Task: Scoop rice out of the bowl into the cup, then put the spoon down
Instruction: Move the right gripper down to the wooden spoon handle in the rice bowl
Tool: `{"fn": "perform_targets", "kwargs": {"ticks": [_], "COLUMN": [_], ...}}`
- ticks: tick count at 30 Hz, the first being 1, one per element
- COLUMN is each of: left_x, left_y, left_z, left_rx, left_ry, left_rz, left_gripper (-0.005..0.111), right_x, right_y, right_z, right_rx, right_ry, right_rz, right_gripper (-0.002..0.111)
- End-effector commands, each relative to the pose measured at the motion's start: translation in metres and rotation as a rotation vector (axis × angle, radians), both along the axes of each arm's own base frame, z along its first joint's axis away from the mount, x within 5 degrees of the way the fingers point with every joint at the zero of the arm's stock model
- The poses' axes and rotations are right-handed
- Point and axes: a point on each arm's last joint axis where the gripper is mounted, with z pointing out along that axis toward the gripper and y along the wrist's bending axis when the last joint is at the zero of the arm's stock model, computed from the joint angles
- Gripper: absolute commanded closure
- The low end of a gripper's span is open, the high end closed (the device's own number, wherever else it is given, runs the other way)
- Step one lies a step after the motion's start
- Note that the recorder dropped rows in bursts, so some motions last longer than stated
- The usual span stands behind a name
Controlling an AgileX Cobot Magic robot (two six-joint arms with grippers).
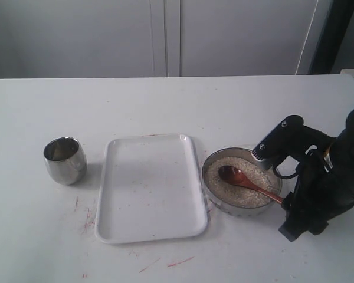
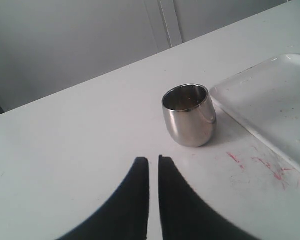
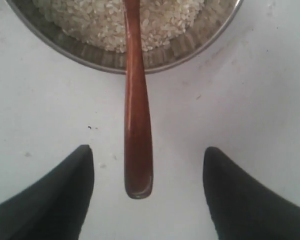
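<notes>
Right pincer (image 3: 147, 148) is released, the wooden spoon (image 3: 137, 115) handle lying untouched between its fingers; left pincer (image 2: 151, 158) is clenched, steel cup (image 2: 190, 117) ahead

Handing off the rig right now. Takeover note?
Left gripper: shut, empty, short of the cup.
Right gripper: open, jaws either side of the spoon handle, not gripping.
Spoon lies in the bowl on the rice, handle over the rim; white tray between bowl and cup.
Done: nothing; no rice seen in cup.
Left: grasp spoon, scoop, pour into cup, set spoon down.
</notes>
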Motion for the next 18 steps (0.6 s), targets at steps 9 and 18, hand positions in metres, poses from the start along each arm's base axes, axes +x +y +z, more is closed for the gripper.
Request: {"fn": "perform_targets", "kwargs": {"ticks": [9,18], "left_x": [0.0,0.0], "left_y": [0.0,0.0], "left_z": [0.002,0.002], "left_rx": [-0.009,-0.009], "left_ry": [-0.01,-0.01], "left_rz": [-0.004,-0.004], "left_gripper": [0.092,0.092], "right_x": [0.007,0.008], "right_y": [0.002,0.003], "right_z": [-0.009,-0.017], "right_rx": [-0.004,-0.02], "right_ry": [-0.009,0.033], "right_rz": [0.012,0.011], "right_gripper": [0.058,0.064]}}
